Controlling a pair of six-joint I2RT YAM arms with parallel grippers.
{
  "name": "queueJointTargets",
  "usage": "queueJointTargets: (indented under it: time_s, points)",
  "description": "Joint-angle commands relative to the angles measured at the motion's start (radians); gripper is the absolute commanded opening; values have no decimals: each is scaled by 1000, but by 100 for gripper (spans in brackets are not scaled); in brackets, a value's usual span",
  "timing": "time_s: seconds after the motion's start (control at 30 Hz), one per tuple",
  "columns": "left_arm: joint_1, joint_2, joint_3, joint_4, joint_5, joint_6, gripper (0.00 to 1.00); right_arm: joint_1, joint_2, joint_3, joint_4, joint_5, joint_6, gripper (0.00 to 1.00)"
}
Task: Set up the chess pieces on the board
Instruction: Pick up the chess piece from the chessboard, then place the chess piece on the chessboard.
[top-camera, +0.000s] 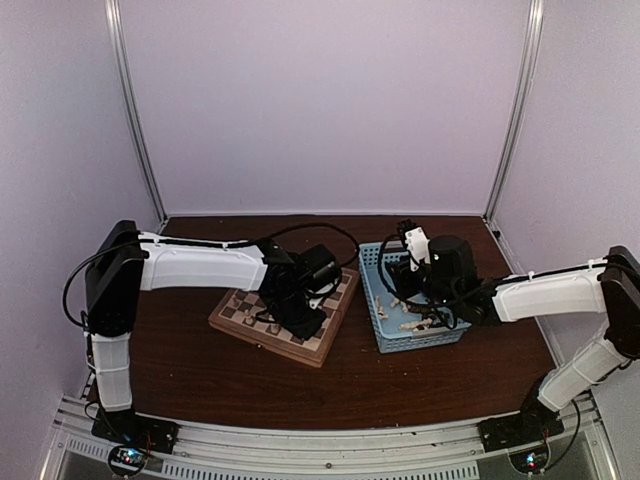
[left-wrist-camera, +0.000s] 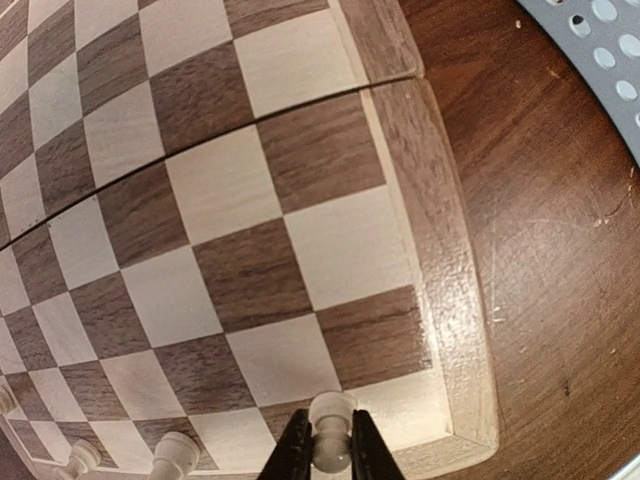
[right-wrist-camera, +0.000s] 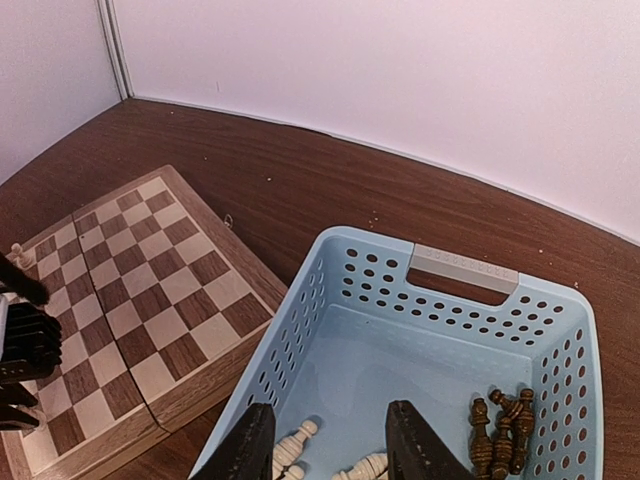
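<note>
The board (left-wrist-camera: 250, 200) fills the left wrist view, tan and brown squares with a light rim. My left gripper (left-wrist-camera: 330, 447) is closing on a cream-white chess piece (left-wrist-camera: 332, 412) that stands on the squares by the board's near right corner. Three more white pieces (left-wrist-camera: 175, 455) stand to the left. In the top view the left gripper (top-camera: 292, 320) is over the board (top-camera: 325, 345). My right gripper (right-wrist-camera: 330, 440) hangs open over the light-blue basket (right-wrist-camera: 465, 268), nothing between its fingers. White pieces (right-wrist-camera: 295, 450) and dark brown pieces (right-wrist-camera: 500, 425) lie on the basket floor.
The basket (top-camera: 400, 342) sits right of the board, its wall close to the board's right edge (right-wrist-camera: 200, 385). Dark wooden tabletop (top-camera: 200, 380) surrounds both. White enclosure walls with metal posts (top-camera: 140, 120) stand behind and at the sides.
</note>
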Motion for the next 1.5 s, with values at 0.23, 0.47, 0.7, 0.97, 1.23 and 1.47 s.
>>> queueJointTargets:
  time_s: [0.23,0.47,0.7,0.97,1.23,1.47]
  points:
    - [-4,-40,73,-63,-28,-3,7,-3,25,33,-20,20,-10,40]
    - [17,-174,88,-124,-197,32,6,-3,26,33,-22,23,-10,41]
    - [217,-373,-117,-88,-158,46,6,-3,35,39,-24,13,-7,41]
    - [368,-416,-215,-31,-21,88,7,-3,37,41,-26,14,-7,41]
    - [392,-308,-163,-32,32,118,7,-3,29,38,-27,18,-10,41]
    - [392,-223,-118,-32,54,132,7,-3,25,36,-27,16,-10,41]
